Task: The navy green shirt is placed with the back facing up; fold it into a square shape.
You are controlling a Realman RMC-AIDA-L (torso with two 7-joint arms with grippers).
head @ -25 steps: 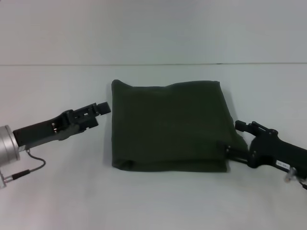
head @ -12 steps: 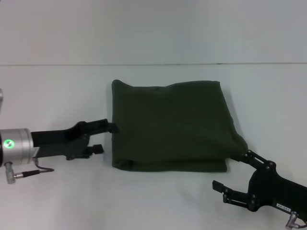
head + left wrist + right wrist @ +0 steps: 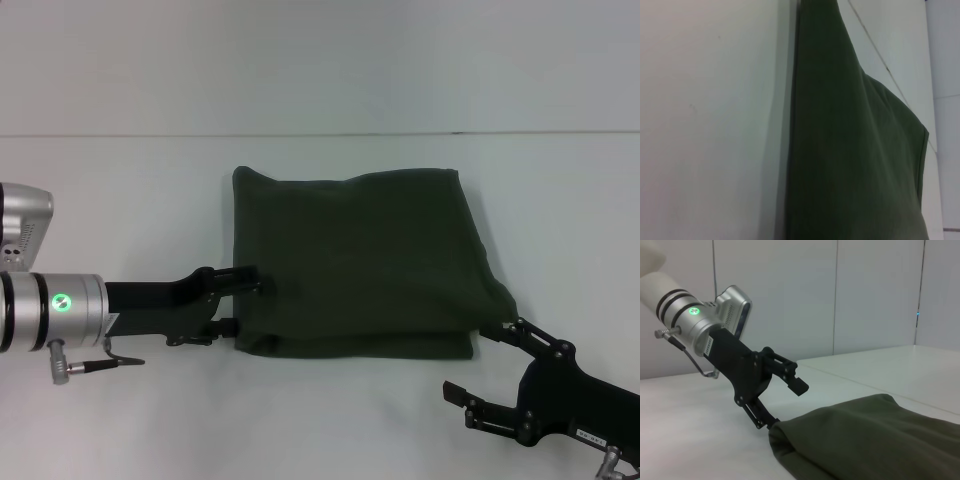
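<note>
The navy green shirt [image 3: 355, 262] already lies folded roughly square at frame centre, left tool [image 3: 238, 300] spread astride its left edge, right tool [image 3: 482, 362] wide, lower right.

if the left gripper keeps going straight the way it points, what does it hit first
The navy green shirt. The left gripper points right at the folded shirt's left edge, near its front corner, open with one finger above the fabric and one low at the table. It looks practically at the edge, though depth is uncertain.
</note>
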